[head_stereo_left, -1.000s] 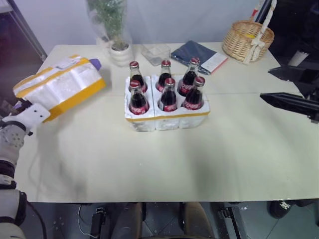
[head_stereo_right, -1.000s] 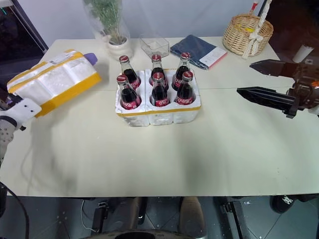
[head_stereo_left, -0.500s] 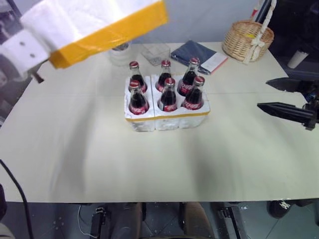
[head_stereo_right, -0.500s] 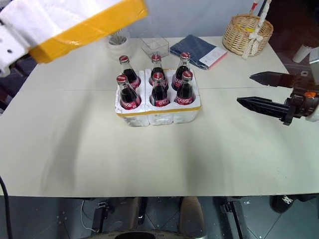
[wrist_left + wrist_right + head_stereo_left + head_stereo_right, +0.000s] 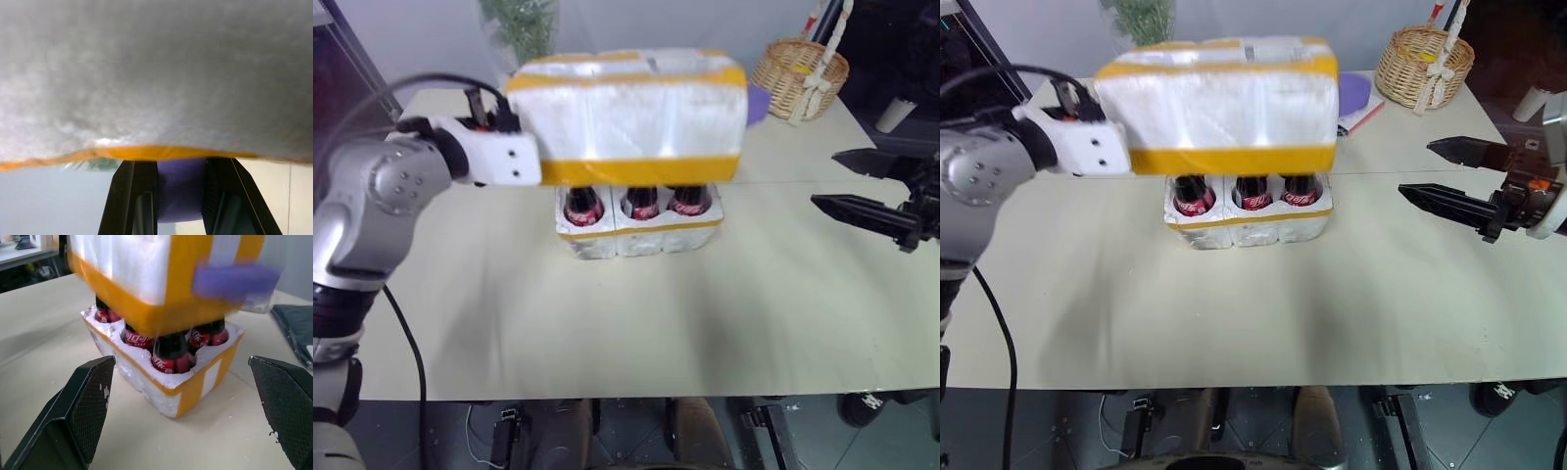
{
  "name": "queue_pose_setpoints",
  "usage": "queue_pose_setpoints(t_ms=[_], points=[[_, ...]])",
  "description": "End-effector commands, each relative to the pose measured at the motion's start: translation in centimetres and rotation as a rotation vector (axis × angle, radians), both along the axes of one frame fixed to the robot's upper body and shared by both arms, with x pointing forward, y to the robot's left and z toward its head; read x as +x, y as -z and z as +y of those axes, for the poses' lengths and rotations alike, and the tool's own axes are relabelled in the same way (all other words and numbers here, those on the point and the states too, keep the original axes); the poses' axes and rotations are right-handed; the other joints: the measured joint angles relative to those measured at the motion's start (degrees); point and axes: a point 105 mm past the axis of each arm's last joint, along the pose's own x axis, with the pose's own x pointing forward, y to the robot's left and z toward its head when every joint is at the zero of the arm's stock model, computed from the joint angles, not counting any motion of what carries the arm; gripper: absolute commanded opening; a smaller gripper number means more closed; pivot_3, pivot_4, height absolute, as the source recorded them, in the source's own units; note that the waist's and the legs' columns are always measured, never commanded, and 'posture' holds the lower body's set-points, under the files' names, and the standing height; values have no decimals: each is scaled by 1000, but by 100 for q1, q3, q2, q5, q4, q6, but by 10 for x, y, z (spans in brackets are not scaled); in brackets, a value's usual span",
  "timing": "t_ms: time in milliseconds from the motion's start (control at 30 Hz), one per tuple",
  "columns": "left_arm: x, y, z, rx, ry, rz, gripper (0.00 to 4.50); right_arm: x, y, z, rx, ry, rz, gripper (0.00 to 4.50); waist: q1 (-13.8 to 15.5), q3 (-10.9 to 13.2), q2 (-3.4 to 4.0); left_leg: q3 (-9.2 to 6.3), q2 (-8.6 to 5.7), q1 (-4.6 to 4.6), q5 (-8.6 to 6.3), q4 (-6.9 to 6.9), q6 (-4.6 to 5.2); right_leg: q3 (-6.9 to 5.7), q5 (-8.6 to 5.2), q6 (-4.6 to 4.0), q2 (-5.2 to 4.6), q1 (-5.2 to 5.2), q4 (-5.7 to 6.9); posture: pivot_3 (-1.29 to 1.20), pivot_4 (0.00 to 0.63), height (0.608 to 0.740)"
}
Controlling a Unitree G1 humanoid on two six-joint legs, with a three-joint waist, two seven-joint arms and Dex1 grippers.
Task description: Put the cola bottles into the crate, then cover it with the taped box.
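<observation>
The taped box [image 5: 626, 117], white foam with yellow bands, hangs level over the crate [image 5: 641, 235], and my left gripper [image 5: 178, 169] is shut on its left end. It hides the tops of the cola bottles [image 5: 632, 204], which stand in the crate's holes with their red labels showing below the box's rim. A gap remains between box and crate [image 5: 186, 387]. A purple tab [image 5: 230, 281] sticks out of the box's right end. My right gripper [image 5: 1415, 168] stands open to the right of the crate, pointing at it, with nothing between its fingers.
A wicker basket [image 5: 800, 73] stands at the back right and a potted plant [image 5: 521, 24] at the back left. The corner of a notebook [image 5: 1361, 113] shows behind the box. The table's front edge [image 5: 626, 397] runs below.
My left arm has swung the taped box up from the table's left side and across to the right, so it now hangs level over the bottles. The right gripper has stayed in place.
</observation>
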Motion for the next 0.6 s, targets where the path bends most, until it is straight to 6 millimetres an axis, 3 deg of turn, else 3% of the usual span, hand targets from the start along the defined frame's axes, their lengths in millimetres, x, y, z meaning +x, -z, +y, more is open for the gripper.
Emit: queue_pose_setpoints(t_ms=[33, 167, 267, 400, 467, 533, 600], points=[[-9, -4, -11, 24, 25, -56, 2315, -5, -13, 5, 6, -12, -69, 4500, 6, 0, -1, 0, 0, 0, 0, 0, 0, 0, 0, 0, 0, 1, -1, 0, 150, 737], [-16, 9, 1, 26, -7, -3, 4392, -4, -12, 7, 10, -12, -69, 4500, -16, 0, 0, 0, 0, 0, 0, 0, 0, 0, 0, 0, -1, 1, -2, 0, 150, 737], [-31, 22, 12, 9, 27, 77, 4457, -4, -8, 6, 8, -12, -57, 4500, -36, 0, 0, 0, 2, 2, 0, -4, 0, 0, -1, -1, 1, -2, 0, 0, 150, 737], [-58, 52, 51, -357, 30, 460, 4457, -5, 0, 4, -17, -9, -30, 4500, -17, 0, 1, -1, 3, 1, 0, -2, 1, 0, -1, -2, -1, -1, -1, 0, 150, 737], [-71, 57, 64, -525, 34, 652, 4457, -5, 2, 4, -18, -12, -20, 4500, -1, 0, 1, 0, 3, 2, 0, -1, 1, 0, -1, -3, 0, 0, -1, 0, 150, 737], [-89, 42, 64, -789, 157, 864, 4457, -3, 5, 3, -26, -16, -7, 4500, 18, 0, 1, -1, 3, 2, 0, 3, 1, -1, -1, -3, 0, 2, 1, 0, 150, 737], [-79, 7, 74, -1119, 245, 912, 4457, -2, 8, 4, -26, -31, 10, 4500, 59, 1, -1, -5, 2, 3, 0, 8, 1, -5, -2, -3, -1, 10, 1, 0, 150, 737]])
